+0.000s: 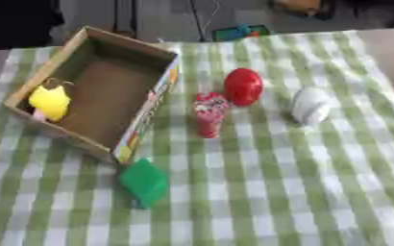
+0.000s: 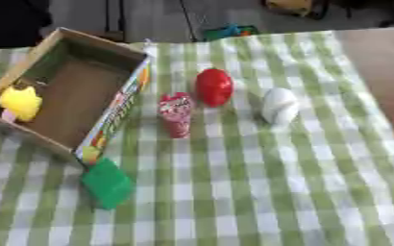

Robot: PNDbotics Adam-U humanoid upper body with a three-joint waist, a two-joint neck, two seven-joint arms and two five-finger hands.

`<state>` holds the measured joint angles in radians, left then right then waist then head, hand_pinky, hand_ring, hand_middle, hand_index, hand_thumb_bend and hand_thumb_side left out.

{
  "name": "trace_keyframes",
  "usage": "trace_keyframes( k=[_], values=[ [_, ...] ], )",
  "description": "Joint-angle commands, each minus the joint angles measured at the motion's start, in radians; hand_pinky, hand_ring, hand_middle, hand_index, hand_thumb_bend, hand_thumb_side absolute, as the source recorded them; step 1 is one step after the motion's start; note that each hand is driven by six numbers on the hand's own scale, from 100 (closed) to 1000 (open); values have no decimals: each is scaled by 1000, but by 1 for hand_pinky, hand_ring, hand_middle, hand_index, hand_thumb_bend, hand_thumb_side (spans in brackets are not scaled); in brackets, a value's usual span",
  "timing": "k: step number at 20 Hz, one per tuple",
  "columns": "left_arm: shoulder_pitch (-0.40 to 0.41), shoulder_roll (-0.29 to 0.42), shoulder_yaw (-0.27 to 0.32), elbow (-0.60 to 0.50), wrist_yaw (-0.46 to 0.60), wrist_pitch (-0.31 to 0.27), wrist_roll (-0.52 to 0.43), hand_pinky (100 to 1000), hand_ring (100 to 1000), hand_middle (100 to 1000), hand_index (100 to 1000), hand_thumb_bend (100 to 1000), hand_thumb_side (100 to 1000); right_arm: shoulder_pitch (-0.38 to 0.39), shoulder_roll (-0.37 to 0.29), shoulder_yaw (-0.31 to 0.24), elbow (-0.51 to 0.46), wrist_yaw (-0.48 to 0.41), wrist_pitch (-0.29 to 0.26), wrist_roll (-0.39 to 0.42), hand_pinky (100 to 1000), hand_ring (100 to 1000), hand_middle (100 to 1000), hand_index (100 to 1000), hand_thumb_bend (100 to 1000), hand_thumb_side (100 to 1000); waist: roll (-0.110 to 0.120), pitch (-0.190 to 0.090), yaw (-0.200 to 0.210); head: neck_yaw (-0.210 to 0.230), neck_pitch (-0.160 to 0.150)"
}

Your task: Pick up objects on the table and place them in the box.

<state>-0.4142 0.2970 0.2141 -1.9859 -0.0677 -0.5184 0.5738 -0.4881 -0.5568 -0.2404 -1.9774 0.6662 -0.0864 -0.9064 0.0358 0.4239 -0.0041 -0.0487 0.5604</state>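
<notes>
Box (image 1: 146,108) sits at my far left on the checked cloth (image 1: 276,192), a yellow thing (image 1: 51,102) inside (shape unclear); red (image 1: 243,86), patterned (image 1: 209,114), white (image 1: 310,106) and green (image 1: 144,182) objects lie outside. Neither hand shows.

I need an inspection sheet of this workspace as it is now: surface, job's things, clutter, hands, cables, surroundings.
Surface: green-and-white checked tablecloth over the table.
Job's things: open brown cardboard box at left, holding a yellow toy; outside on the cloth, a flat green block near the box's front corner, a red patterned cone-shaped item, a round red object, a white rounded object.
Clutter: nothing seen.
Hands: nothing seen.
Cables: thin dark lines behind the table, unclear.
Surroundings: blurred coloured things beyond the far edge.
</notes>
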Motion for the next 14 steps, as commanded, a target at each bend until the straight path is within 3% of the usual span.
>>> trace_keyframes(
  k=[1, 5, 6, 7, 8, 14],
  values=[
    [-13, 3, 15, -14, 4, -10, 10, 696, 618, 732, 752, 100, 1000, -13, 7, -24, -23, -2, -26, -1, 662, 735, 662, 718, 100, 748, 0, -30, -1, -2, -6],
    [-11, 4, 16, -14, 3, -9, 16, 696, 618, 733, 753, 100, 1000, -5, 11, -25, -23, 0, -32, -1, 667, 748, 675, 725, 100, 773, 1, -30, -1, -3, -7],
    [-11, 5, 15, -14, 3, -9, 16, 695, 620, 736, 757, 100, 1000, -1, 5, -19, -23, 4, -28, 4, 698, 783, 722, 768, 100, 897, 0, -31, -1, -4, -7],
    [-12, 6, 15, -14, 3, -9, 16, 695, 620, 736, 757, 100, 1000, 3, -5, -11, -23, 10, -16, 19, 698, 783, 722, 768, 100, 897, -1, -32, 0, -5, -6],
    [-11, 8, 14, -14, 3, -9, 16, 696, 620, 736, 756, 100, 1000, 4, -18, -3, -23, 18, -3, 38, 726, 813, 761, 801, 100, 998, -2, -32, 1, -6, -6],
    [-8, 18, 6, -14, 5, -5, 8, 696, 619, 735, 754, 100, 1000, -42, -175, 49, -23, 94, 94, 302, 776, 847, 848, 885, 236, 1000, -13, -42, 5, -29, 4]
  ],
)
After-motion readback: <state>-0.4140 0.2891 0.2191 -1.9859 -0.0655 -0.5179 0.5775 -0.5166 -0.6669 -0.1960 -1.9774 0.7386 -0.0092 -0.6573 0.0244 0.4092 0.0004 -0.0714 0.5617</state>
